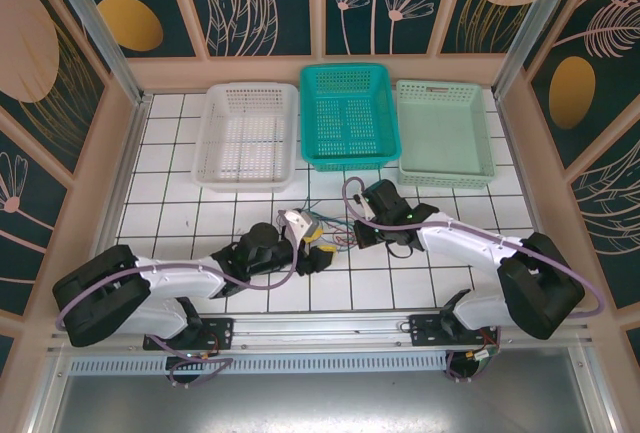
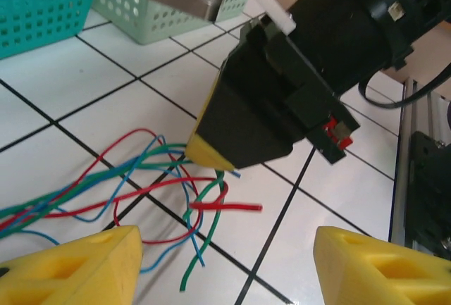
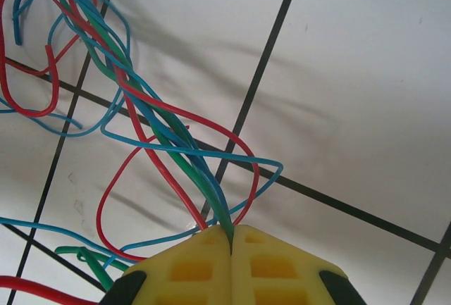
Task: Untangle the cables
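I see red, green and blue cables (image 3: 201, 178) on my white desk (image 1: 180, 218), gridded with black lines. The left tool (image 2: 225, 270) and right tool (image 3: 231, 233) have yellow tips. Along the top of the overhead view: white basket (image 1: 247, 135), teal basket (image 1: 349, 116), pale mint basket (image 1: 444, 131), and dark walls (image 1: 270, 3) printed with cream-and-orange leaves.

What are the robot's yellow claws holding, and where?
The right gripper pinches the cables between its shut fingertips, where green and blue strands bunch together. The left gripper is open, holding nothing.
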Available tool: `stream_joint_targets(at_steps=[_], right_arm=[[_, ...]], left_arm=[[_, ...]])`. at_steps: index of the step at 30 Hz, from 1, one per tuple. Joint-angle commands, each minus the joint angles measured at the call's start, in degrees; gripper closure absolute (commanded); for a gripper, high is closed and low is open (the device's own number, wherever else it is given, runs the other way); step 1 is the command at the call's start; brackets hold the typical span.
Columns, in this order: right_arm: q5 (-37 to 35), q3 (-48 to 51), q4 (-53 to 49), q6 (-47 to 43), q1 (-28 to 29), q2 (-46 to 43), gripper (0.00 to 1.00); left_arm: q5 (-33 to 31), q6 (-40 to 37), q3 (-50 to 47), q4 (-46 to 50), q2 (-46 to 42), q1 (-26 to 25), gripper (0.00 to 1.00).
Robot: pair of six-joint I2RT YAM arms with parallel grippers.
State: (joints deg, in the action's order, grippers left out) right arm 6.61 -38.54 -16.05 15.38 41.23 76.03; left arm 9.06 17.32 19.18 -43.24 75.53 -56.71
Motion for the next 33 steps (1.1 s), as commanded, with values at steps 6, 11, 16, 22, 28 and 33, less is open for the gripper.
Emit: stream_joint_targets(at_steps=[6, 11, 16, 22, 28, 33], right_arm=[[3.45, 0.49, 1.29, -0.28, -0.36, -2.07, 1.00], [4.59, 0.58, 0.96, -0.14, -0.36, -1.92, 1.00], [4.79, 1.01, 1.29, 0.25, -0.50, -2.29, 1.00], [5.17, 0.92, 0.94, 0.70, -1.02, -1.94, 1.00], [5.42, 2.09, 0.12, 1.57, -3.98, -2.26, 1.00], [2.75, 2.86, -1.54, 2.78, -6.65, -2.28, 1.00]], left_arm=[[-0.01, -5.80, 5.46, -0.67, 6.09, -0.81, 0.34], [-1.23, -7.03, 5.04, 0.09, 6.82, -1.24, 0.34], [-0.33, -8.06, 7.36, 0.72, 9.14, -1.36, 0.35], [-0.26, -6.95, 8.73, -1.27, 12.63, -1.78, 0.58], [-1.65, -5.64, 7.04, -2.64, 10.70, -1.82, 0.94], [-0.36, -5.08, 7.69, -1.02, 7.91, -1.80, 1.00]])
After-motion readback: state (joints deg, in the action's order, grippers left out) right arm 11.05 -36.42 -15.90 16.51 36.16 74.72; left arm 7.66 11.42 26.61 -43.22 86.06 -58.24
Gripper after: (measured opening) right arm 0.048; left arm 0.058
